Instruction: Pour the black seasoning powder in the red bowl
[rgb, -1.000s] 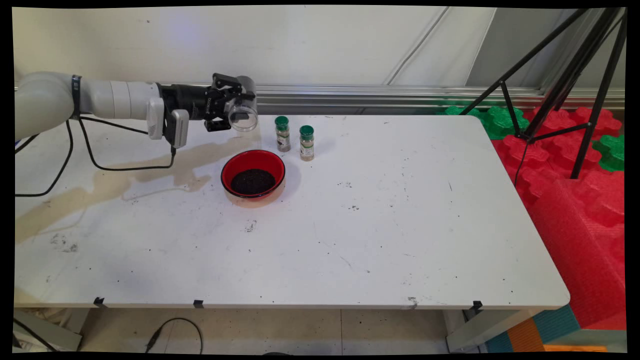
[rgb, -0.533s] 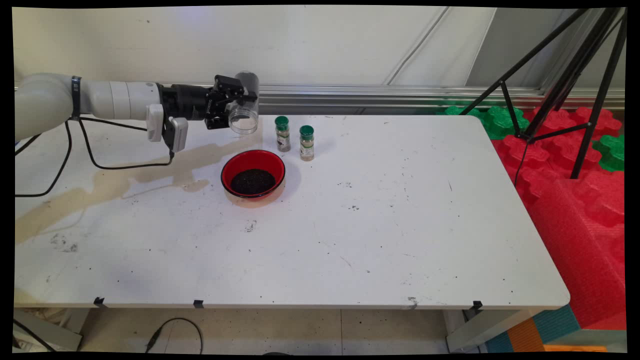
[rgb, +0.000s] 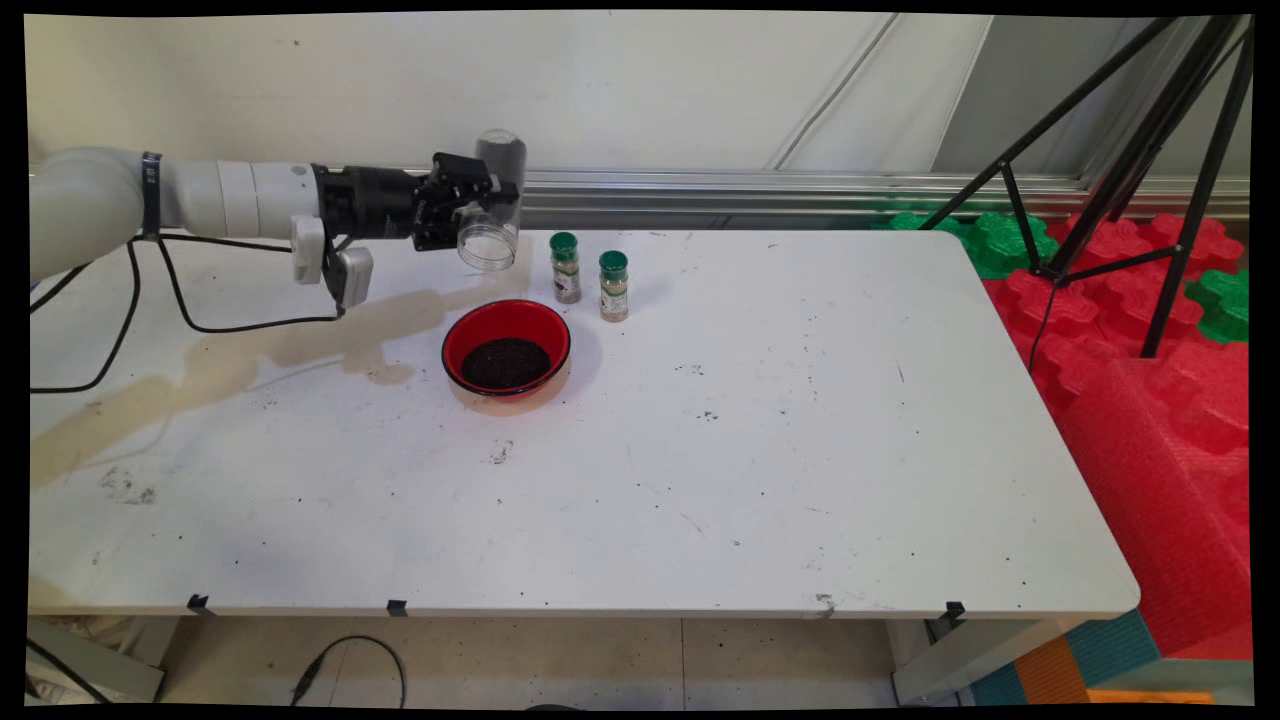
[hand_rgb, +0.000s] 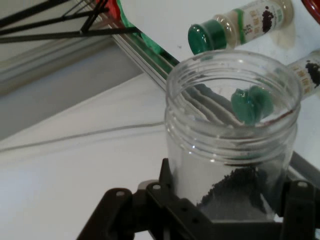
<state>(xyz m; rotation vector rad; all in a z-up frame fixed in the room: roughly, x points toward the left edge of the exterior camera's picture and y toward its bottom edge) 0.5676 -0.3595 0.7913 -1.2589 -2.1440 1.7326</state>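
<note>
White table (rgb: 760, 450), one arm, one jar in the grip: that is your scene.
You have one gripper (rgb: 478, 203) reaching in from the left above the table's far left part, its two fingers pinched on the sides of one clear jar (rgb: 493, 205). You can see the jar is tipped on its side, mouth toward the camera, held in the air above and just behind one red bowl (rgb: 506, 347). In the hand view a heap of dark grain lies inside the jar (hand_rgb: 232, 145) near the fingers (hand_rgb: 165, 200). The bowl sits on the table and holds a dark heap. Just right of the jar you have two green-capped spice bottles (rgb: 565, 267), upright, side by side and apart, beyond the bowl's far rim. One black tripod (rgb: 1120, 150) stands off the table's far right, over red and green foam (rgb: 1160, 380).
</note>
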